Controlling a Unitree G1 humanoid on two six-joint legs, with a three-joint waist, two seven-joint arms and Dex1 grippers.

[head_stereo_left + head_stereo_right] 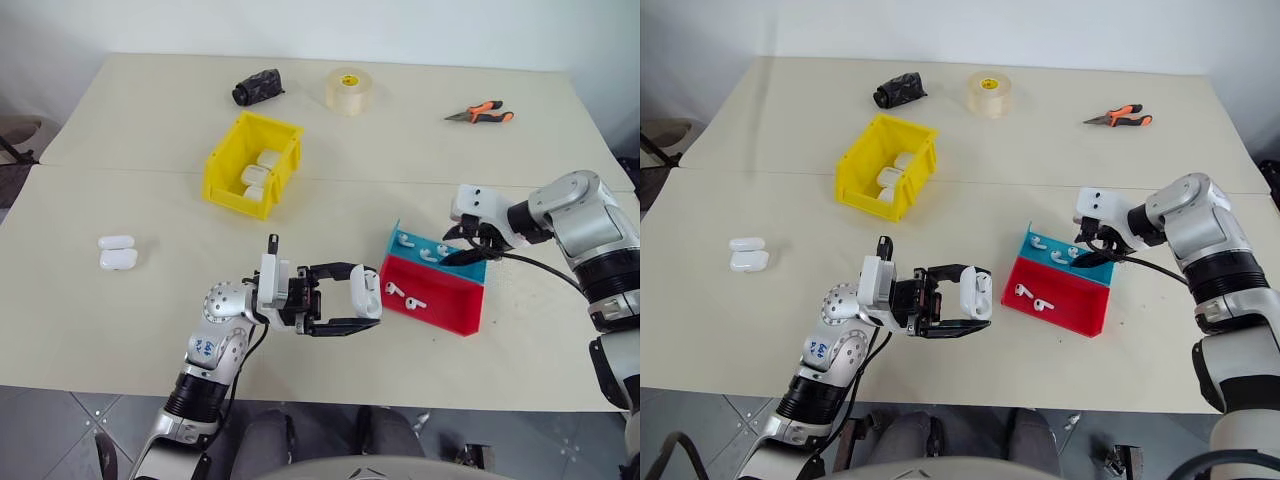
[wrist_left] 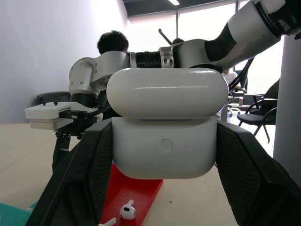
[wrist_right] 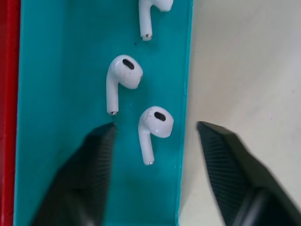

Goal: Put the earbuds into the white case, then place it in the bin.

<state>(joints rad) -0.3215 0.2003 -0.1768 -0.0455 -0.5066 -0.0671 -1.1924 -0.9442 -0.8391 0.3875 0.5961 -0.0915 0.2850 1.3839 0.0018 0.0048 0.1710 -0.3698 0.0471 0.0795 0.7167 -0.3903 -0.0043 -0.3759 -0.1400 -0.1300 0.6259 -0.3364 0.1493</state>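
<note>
The left gripper is clamped on the white case with its lid up, held above the table near its front edge, just beside the red tray. The right gripper hangs over the blue tray, fingers apart around one of the earbuds lying by the tray's edge, not yet pinching it. By my reading only one earbud has gone into the held case yet, so loading the other, closing the case and carrying it to the yellow bin toward the table's far side, which already holds other white cases, all remain.
</note>
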